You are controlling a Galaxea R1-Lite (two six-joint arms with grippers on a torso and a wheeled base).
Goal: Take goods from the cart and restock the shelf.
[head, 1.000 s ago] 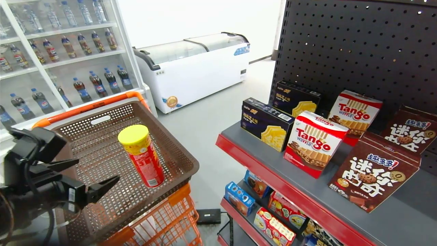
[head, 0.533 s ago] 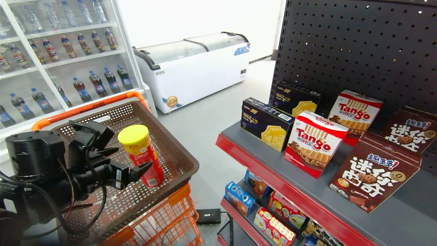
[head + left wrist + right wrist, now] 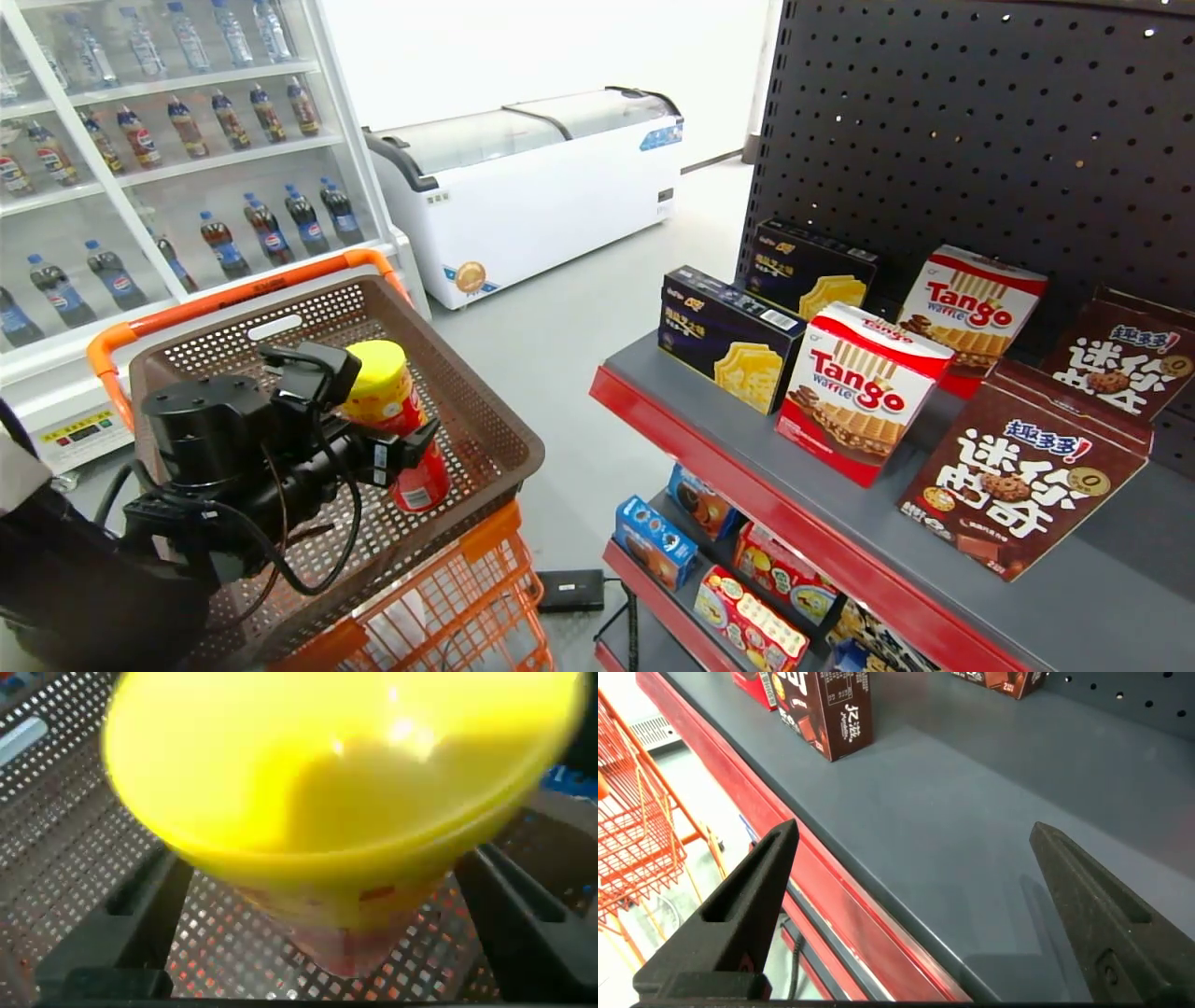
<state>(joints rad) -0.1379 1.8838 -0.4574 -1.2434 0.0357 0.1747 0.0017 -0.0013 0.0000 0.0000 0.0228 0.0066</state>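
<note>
Red tubular crisp canister with a yellow plastic lid (image 3: 381, 378) stands upright in the brown perforated plastic basket (image 3: 504, 448) atop the orange wire cart (image 3: 467, 597). Left gripper (image 3: 327, 943) straddles its body, fingers spread, no contact evident. Judged light, stiff, smooth-walled and crushable; hold mid-body below the lid with moderate force. Right gripper (image 3: 915, 915) hangs over the grey shelf (image 3: 971, 821), fingers spread
</note>
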